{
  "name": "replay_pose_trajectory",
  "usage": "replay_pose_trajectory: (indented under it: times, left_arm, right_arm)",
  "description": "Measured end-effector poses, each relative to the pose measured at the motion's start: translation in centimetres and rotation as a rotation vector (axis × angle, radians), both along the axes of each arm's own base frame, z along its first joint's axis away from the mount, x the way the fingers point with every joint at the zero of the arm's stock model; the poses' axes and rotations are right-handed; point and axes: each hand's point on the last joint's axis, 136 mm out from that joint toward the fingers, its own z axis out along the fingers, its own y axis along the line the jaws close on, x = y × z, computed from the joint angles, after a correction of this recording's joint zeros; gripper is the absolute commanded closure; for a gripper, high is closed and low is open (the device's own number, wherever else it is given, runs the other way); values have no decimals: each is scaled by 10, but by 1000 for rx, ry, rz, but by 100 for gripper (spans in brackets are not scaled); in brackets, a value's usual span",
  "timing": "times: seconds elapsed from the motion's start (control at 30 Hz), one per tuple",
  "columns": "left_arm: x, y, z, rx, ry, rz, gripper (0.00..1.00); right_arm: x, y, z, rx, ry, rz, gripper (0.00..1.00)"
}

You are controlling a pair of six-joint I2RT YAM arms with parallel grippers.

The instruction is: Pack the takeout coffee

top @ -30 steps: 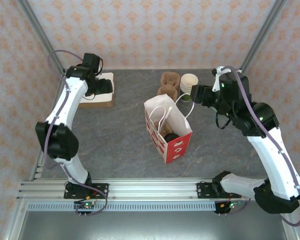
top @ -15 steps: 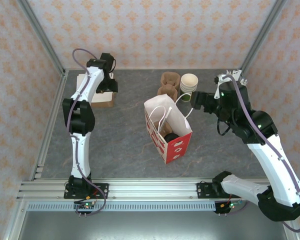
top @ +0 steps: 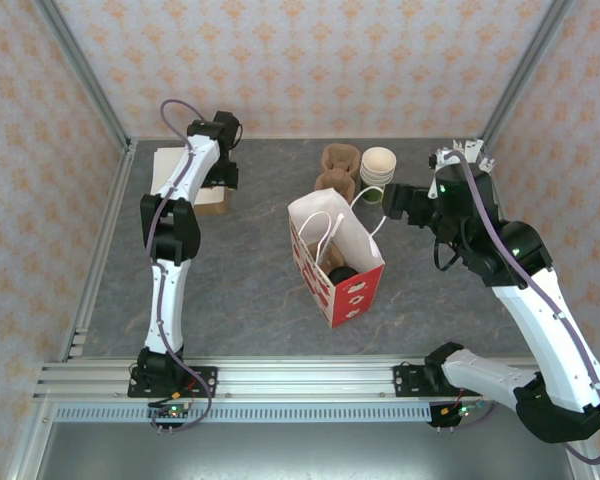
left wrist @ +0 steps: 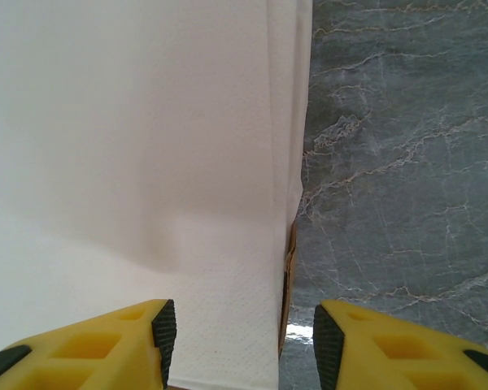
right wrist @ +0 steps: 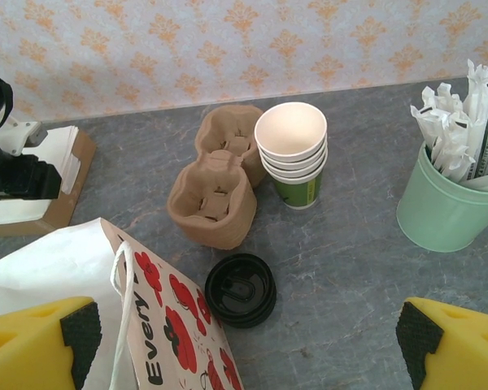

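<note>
Your right tool (right wrist: 248, 337) hangs with jaws spread wide and nothing between them, off to the right of the paper bag. A black lid lies on the bench (right wrist: 350, 268), just beside the paper bag (right wrist: 175, 325) at the bag's 1 o'clock. Your left tool (left wrist: 240, 333), likewise spread and empty, straddles the edge of the napkin stack (left wrist: 130, 162) at the bench's 10 o'clock, well apart from the bag.
</note>
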Motion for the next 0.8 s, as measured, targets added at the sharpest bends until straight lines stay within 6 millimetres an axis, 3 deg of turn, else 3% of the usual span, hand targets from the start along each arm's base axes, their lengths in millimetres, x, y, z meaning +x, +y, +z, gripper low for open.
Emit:
replay_pose_trajectory:
  times: [0.4, 0.8]
  left_arm:
    - [7, 2, -1, 13, -13, 3, 55]
    - [7, 2, -15, 20, 12, 3, 67]
  right_arm:
    - [1, 0, -2, -5, 4, -1, 5]
    - [2, -1, -2, -5, 3, -4, 5]
